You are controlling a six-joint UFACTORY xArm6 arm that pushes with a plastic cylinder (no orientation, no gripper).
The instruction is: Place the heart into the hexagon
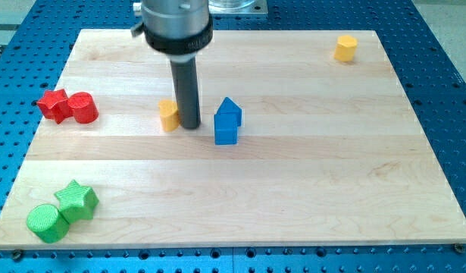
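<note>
- Currently my tip (189, 125) sits on the wooden board (293, 197), slightly toward 10 o'clock from board centre.
- Tool state: plain dark rod, no jaws, nothing to open or close, nothing held. It only touches by pushing.
- Small yellow block (169, 115) is right against the rod at its 9 o'clock; partly hidden by the rod, shape can't be confirmed, could be the heart.
- Two blue blocks touching, a cube in front of a triangular one, are just beside the tip at 3 o'clock, with a narrow gap showing.
- Yellow hexagon block (345, 48) is far off toward 2 o'clock from the tip, near the board's 1 o'clock corner, well apart from the other yellow block.
- Red star block (54, 105) and red cylinder (82, 108) are touching each other at the board's 9 o'clock edge.
- Green star block (76, 200) and green cylinder (47, 223) are touching each other at the 7 o'clock corner.
- Blue perforated table (437, 61) surrounds the board.
</note>
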